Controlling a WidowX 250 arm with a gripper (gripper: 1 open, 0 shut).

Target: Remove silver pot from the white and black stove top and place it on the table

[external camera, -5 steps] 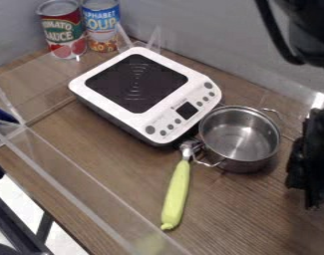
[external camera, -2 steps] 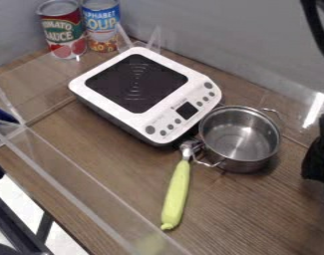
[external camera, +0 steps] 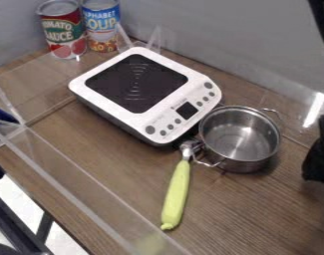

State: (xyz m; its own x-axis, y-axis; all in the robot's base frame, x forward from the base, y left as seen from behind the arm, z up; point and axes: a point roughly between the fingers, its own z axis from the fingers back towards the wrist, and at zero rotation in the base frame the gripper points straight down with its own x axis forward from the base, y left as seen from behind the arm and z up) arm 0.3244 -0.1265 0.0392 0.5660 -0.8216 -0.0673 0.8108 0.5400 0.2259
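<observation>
The dark arm (external camera: 319, 149) has drawn back to the right edge; its pincer is partly in sight, pressed together. The round shiny steel pot (external camera: 239, 136) sits on the wood-grain desk (external camera: 98, 169), just right of the white stove (external camera: 146, 92) with black glass.

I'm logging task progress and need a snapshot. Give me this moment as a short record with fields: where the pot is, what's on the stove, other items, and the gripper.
silver pot: upright on the table, right of the stove top, empty
stove top: black surface bare, nothing on it
yellow-handled utensil: lying on the table in front of the pot, its head near the pot's base
tin cans: two, standing behind the stove top
gripper: dark shape at the right edge, apart from the pot; shut, holding nothing
task state: pot off the stove, on the table
</observation>
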